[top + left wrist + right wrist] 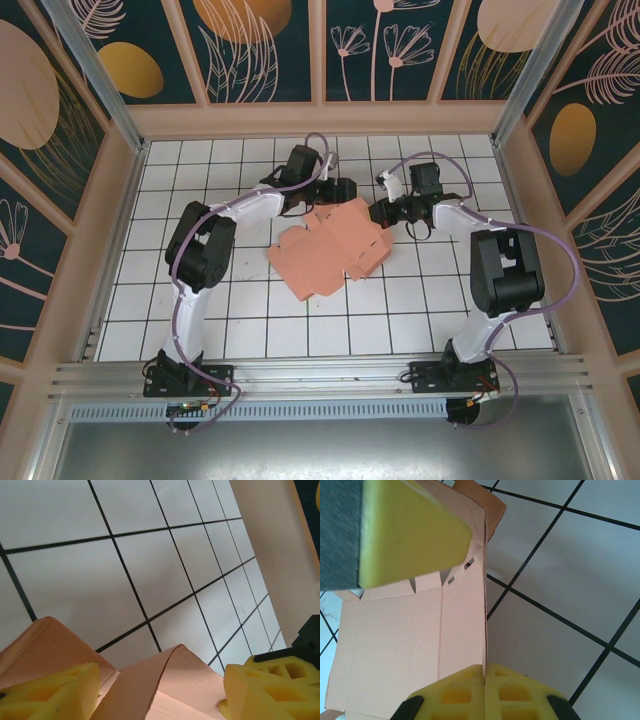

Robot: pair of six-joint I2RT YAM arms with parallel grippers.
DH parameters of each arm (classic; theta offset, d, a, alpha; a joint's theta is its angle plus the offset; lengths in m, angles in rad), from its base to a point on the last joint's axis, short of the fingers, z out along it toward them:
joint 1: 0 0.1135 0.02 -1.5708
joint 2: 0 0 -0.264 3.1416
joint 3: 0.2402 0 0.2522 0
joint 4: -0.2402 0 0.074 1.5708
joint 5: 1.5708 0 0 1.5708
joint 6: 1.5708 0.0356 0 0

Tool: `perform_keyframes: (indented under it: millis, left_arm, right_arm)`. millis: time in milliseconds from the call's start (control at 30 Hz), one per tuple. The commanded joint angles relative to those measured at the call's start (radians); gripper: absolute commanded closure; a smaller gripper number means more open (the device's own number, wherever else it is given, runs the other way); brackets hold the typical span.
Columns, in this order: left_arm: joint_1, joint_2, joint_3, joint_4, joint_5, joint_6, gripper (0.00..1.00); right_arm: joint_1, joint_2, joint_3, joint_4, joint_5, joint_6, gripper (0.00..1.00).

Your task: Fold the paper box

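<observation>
The paper box (325,250) is a salmon-pink die-cut sheet, partly folded, lying mid-table on the tiled floor. My right gripper (385,212) is at its right-hand far edge. In the right wrist view the right gripper (485,672) is shut on the thin edge of a raised panel of the paper box (410,640). My left gripper (335,190) is at the sheet's far edge. In the left wrist view the left gripper (160,695) is open, its yellow fingers (50,690) wide apart on either side of a lifted, creased flap of the paper box (185,680).
The white tiled floor (200,300) is ringed by a wooden frame (320,118) at the back and sides. An aluminium rail (320,372) runs along the near edge by the arm bases. Another yellow finger (410,530) hangs close over the sheet in the right wrist view.
</observation>
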Motion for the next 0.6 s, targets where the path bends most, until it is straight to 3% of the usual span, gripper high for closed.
perform_keyframes:
  millis: [0, 267, 400, 567]
  left_arm:
    - [0.027, -0.061, -0.017, -0.012, -0.094, -0.002, 0.29]
    - [0.036, -0.034, 0.059, -0.007, -0.019, 0.002, 0.19]
    - [0.035, -0.018, 0.078, 0.012, 0.057, -0.019, 0.38]
    - [0.033, -0.039, 0.032, 0.008, 0.069, 0.005, 0.49]
  right_arm:
    - [0.010, 0.002, 0.030, 0.006, 0.000, 0.003, 1.00]
    - [0.010, 0.000, 0.027, 0.005, -0.004, 0.003, 1.00]
    - [0.010, 0.000, 0.027, 0.008, -0.004, 0.004, 1.00]
    - [0.010, 0.001, 0.025, 0.003, -0.004, 0.004, 1.00]
